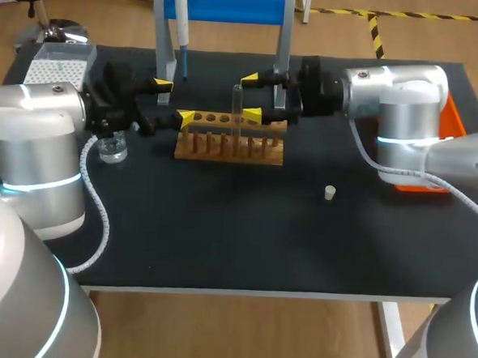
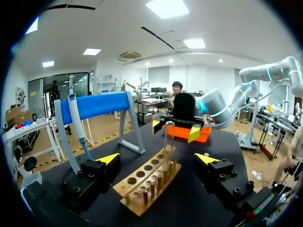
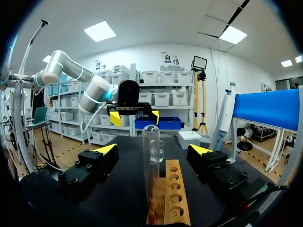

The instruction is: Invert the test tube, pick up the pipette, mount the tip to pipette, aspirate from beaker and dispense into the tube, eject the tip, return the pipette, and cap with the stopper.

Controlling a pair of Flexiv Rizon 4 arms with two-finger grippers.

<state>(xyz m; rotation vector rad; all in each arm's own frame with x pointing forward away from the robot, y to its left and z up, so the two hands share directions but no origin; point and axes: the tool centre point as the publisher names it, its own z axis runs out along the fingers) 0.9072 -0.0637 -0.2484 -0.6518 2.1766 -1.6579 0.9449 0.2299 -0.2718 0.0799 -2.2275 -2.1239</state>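
1. Firstly, nearest the table's front edge, a small white cylindrical stopper (image 1: 330,193) is noted lying alone on the black table top (image 1: 219,235), well apart from the rack.
2. A small clear glass beaker (image 1: 112,148) is recorded toward the table's left side, to the left of the rack.
3. A wooden test-tube rack with a row of round holes (image 1: 229,146) is seen at mid-table. A clear glass test tube (image 1: 236,106) is held upside down on one of its pegs, rounded end uppermost.
4. The left gripper (image 1: 174,99) is found at the rack's left end, fingers spread wide and nothing grasped. In the left wrist view the rack is seen ahead, between its fingers.
5. The right gripper (image 1: 250,96) is placed over the rack from the right, fingers likewise spread wide. In the right wrist view the tube is seen ahead between them, touched by neither.
6. At the table's right side, an orange tray (image 1: 454,119) is partly hidden by the right arm (image 1: 406,108).
7. Farther back, a white-legged stand with a blue bar (image 1: 233,4) is noted. A slim blue-and-white pipette (image 1: 183,38) is hung at its left end, narrow end downward.
8. At the far left corner, a white box with a clear lid (image 1: 58,64) is recorded.
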